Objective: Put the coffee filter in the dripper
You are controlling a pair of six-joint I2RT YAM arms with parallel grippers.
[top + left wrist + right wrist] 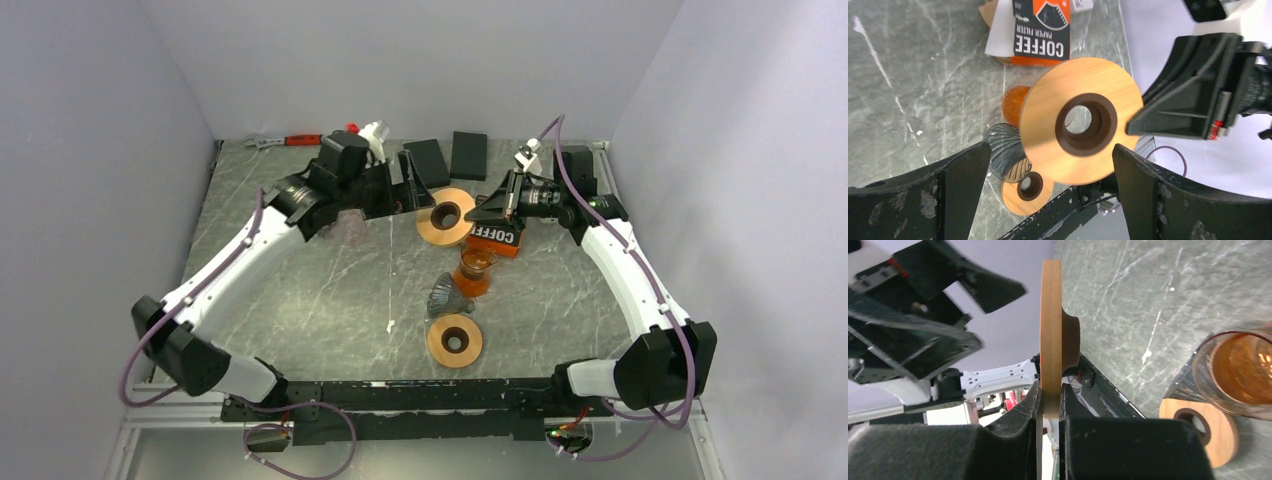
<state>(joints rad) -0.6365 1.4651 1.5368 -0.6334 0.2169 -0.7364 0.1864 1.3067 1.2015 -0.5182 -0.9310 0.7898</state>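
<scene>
My right gripper is shut on the rim of a wooden ring with a dark centre hole and holds it roughly flat above the table; the pinch shows in the right wrist view. My left gripper is open, its jaws wide on either side of the ring's face without touching it. The orange and black coffee paper filter box lies below the right gripper. A ribbed clear glass dripper cone lies on its side beside an orange glass.
A second wooden ring lies flat near the front. A clear cup stands under the left arm. Two black boxes and a red-handled tool lie along the back wall.
</scene>
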